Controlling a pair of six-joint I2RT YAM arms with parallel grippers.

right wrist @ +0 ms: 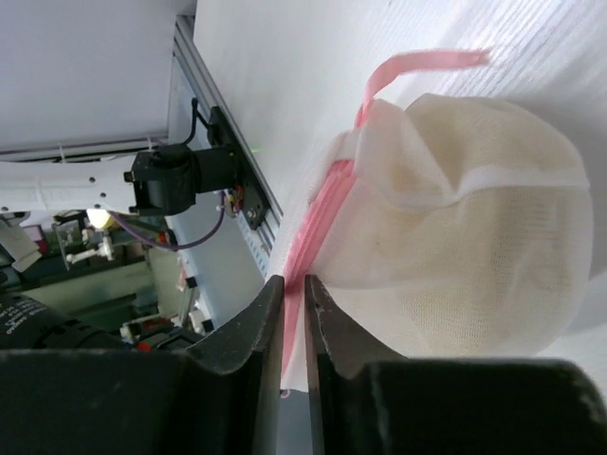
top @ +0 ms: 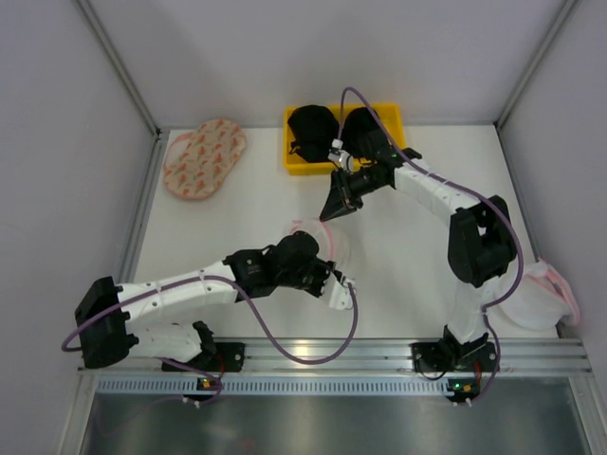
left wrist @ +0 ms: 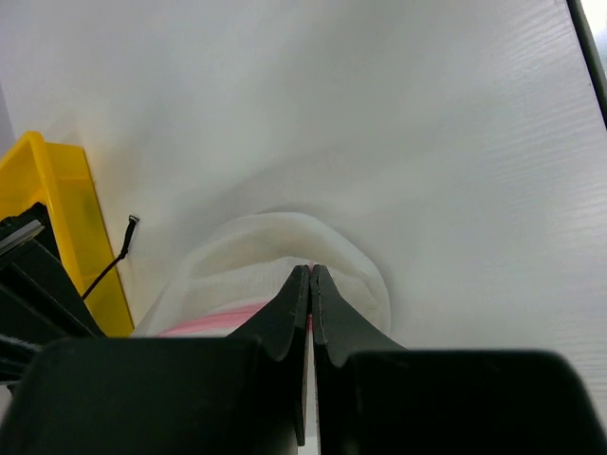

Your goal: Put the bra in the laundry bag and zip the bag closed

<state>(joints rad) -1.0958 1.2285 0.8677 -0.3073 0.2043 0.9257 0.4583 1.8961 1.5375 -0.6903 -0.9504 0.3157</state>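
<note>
White mesh with a pink zip rim [right wrist: 327, 204] — the laundry bag [right wrist: 455, 246] lies on the table [top: 408, 284] between the two arms, near the middle. A creamy yellow tint shows through the mesh in the right wrist view. I take that for the bra [right wrist: 427, 180], already inside, though its shape cannot be made out.

The left gripper [left wrist: 311, 272] is clenched on the near edge of the bag, with a sliver of pink caught at its tips. The right gripper [right wrist: 294, 284] is slightly open at the pink rim. Whether it is at the zip pull itself or only the tape, I cannot tell.

The step in hand looks like the zipping. To do it well, the left should act as a fixed anchor while the right draws along the curve of the rim, low and steady, so the mesh stays taut and does not bunch under the slider.

Only the right wrist view shows the yellow tint and a loose pink ribbon [right wrist: 427, 64] at the bag's far end. From the left wrist the bag is a pale hump. The top view alone places things — both arms meeting over the bag, the yellow bin [top: 292, 163] of black bras [top: 311, 128] behind, and the oval pinkish bag [top: 204, 158] well apart at the back left.
</note>
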